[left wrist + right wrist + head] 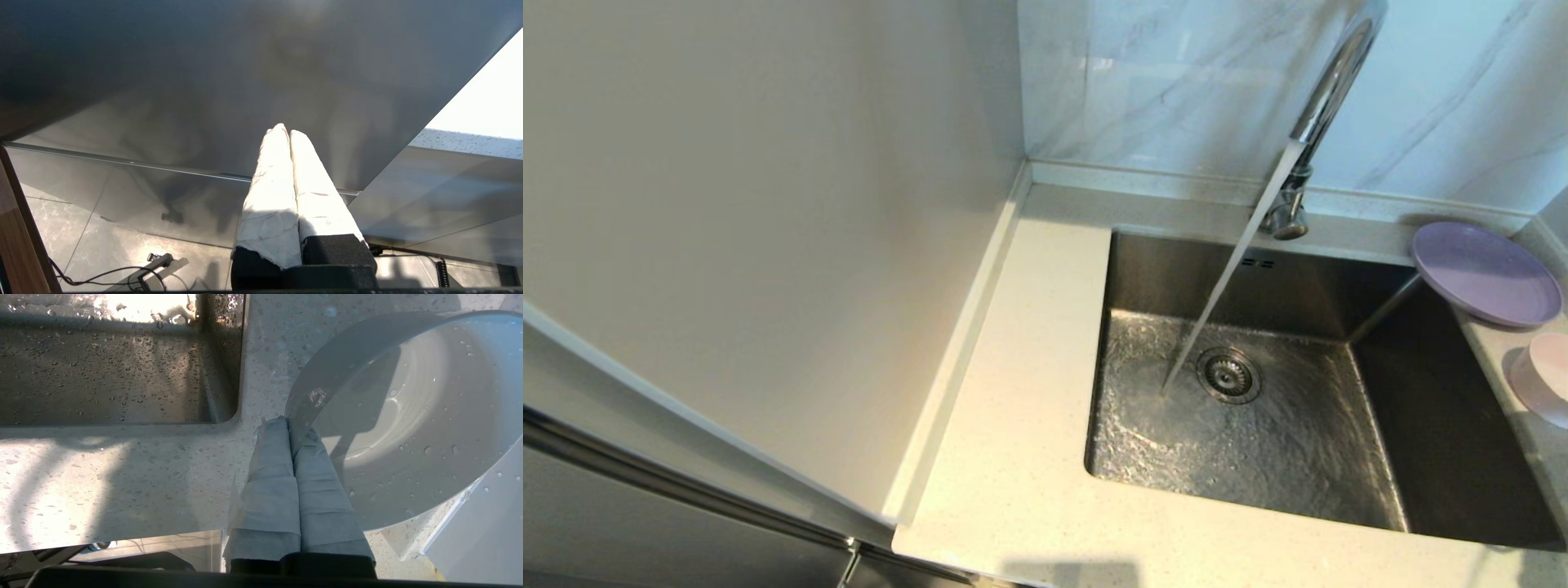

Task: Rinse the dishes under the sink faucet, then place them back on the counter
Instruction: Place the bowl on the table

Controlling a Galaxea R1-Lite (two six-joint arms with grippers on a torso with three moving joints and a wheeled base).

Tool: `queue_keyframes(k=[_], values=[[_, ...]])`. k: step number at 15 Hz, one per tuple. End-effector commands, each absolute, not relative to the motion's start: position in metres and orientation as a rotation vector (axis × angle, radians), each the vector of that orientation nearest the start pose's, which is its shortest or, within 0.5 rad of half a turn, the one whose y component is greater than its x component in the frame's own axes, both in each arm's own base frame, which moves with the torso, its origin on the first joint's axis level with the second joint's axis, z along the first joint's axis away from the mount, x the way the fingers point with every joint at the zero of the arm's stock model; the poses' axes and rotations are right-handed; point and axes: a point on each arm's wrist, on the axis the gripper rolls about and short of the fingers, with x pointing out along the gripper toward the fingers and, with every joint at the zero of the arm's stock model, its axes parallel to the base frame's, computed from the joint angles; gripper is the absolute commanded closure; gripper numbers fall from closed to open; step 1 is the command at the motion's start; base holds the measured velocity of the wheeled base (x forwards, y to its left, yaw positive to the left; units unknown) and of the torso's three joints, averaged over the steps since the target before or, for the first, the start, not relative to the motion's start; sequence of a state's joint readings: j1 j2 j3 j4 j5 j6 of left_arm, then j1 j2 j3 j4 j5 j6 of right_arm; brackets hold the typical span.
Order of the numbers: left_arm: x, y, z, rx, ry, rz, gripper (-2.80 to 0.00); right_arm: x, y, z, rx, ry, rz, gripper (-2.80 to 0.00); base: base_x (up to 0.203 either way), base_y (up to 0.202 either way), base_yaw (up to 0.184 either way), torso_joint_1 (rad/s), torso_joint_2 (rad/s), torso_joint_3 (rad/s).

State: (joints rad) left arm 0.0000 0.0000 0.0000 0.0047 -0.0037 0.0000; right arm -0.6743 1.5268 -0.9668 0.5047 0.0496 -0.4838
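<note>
Running from the sink faucet [1327, 90], a stream of water falls into the steel basin [1437, 425] just beside the drain [1228, 375]. On the counter [1021, 392], at about three o'clock from the basin in the head view, sit the lavender plate [1486, 273] and, nearer, the pale bowl [1543, 380]. The right gripper [288, 421] has its jaws pressed together on the rim of the bowl [412, 416] by the basin's corner. The left gripper [284, 131], jaws together and empty, is parked in front of the grey cabinet.
</note>
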Motion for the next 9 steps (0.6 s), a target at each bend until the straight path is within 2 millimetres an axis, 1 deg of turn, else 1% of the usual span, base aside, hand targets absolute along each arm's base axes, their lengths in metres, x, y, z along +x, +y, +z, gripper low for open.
queue_keyframes(k=[1,5,7,9], values=[[-0.023,0.0,0.075,0.0,0.005,-0.003,0.0,0.176,-0.14,0.181,-0.046,1.11,-0.304,-2.8,0.0,0.0,0.0,0.0,0.0,0.0],[-0.023,0.0,0.075,0.0,0.005,-0.003,0.0,0.172,-0.137,0.186,-0.053,1.09,-0.308,-2.8,0.0,0.0,0.0,0.0,0.0,0.0],[-0.023,0.0,0.075,0.0,0.005,-0.003,0.0,0.172,-0.137,0.192,-0.055,1.061,-0.312,-2.8,0.0,0.0,0.0,0.0,0.0,0.0],[-0.023,0.0,0.075,0.0,0.005,-0.005,0.0,0.172,-0.135,0.198,-0.064,0.953,-0.28,-2.8,0.0,0.0,0.0,0.0,0.0,0.0]])
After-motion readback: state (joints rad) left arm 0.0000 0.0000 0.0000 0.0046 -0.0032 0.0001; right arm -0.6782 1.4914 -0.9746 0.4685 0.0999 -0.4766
